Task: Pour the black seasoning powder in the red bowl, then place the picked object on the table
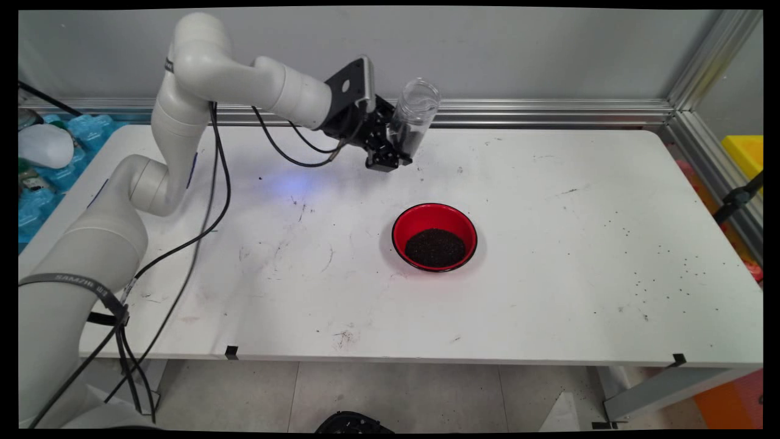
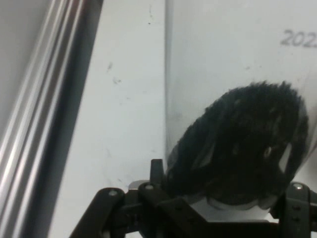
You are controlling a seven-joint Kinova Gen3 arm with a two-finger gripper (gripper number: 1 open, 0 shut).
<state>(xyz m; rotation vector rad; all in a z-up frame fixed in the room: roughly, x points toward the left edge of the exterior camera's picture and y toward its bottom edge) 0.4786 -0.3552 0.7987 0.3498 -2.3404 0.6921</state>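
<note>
My gripper (image 1: 399, 143) is shut on a clear plastic jar (image 1: 414, 116), held above the table's far middle and tilted with its open mouth up and to the right. Dark grains lie in the jar's bottom end. In the hand view the jar (image 2: 237, 99) fills the right side, with the dark grains (image 2: 237, 148) packed near the gripper's linkage. A red bowl (image 1: 434, 236) with a heap of the same dark grains stands on the white table (image 1: 548, 274), in front of and slightly right of the gripper.
An aluminium rail (image 1: 548, 113) runs along the table's far edge, close behind the jar, and shows at the left of the hand view as the rail (image 2: 44, 119). Scattered dark grains (image 1: 664, 268) dot the table's right side. Black cables (image 1: 213, 201) hang from the arm.
</note>
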